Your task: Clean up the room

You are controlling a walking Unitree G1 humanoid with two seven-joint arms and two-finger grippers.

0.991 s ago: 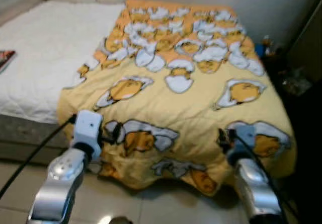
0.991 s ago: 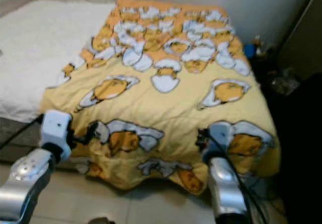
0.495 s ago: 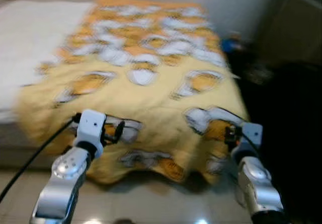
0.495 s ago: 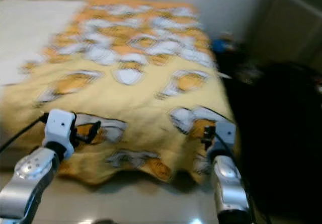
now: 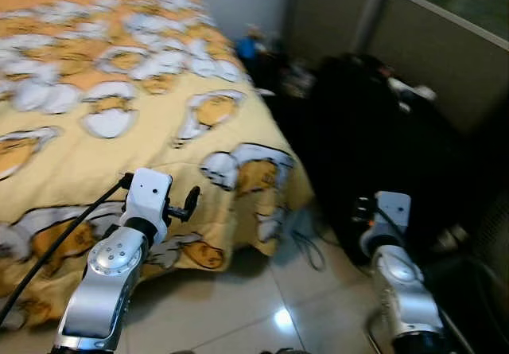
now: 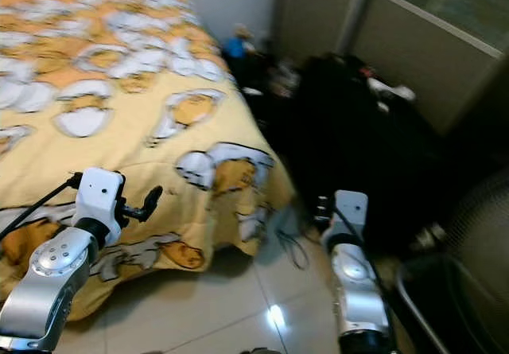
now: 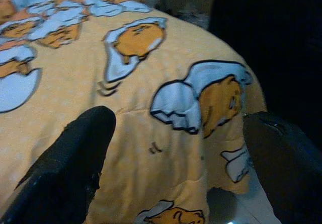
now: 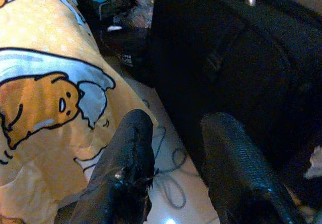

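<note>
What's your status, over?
Left tool open over yellow blanket corner. Right tool open, empty, beside black suitcase. Loose cable on floor ahead.

I see a soft matt yellow printed cloth blanket (image 5: 119, 131), a glossy pale tiled floor (image 5: 262, 314), a matt black fabric suitcase (image 8: 241, 73), and brushed silver metal arms (image 5: 103, 290).

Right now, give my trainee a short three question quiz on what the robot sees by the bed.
1. True or false: the yellow cartoon blanket hangs over the bed's edge toward the tiled floor.
2. Which gripper has its fingers spread wider: A left gripper, B right gripper?
3. Fill in: the cable lies on the floor between the bed and the black ____.

Key: 1 true; 2 A; 3 suitcase.
</note>
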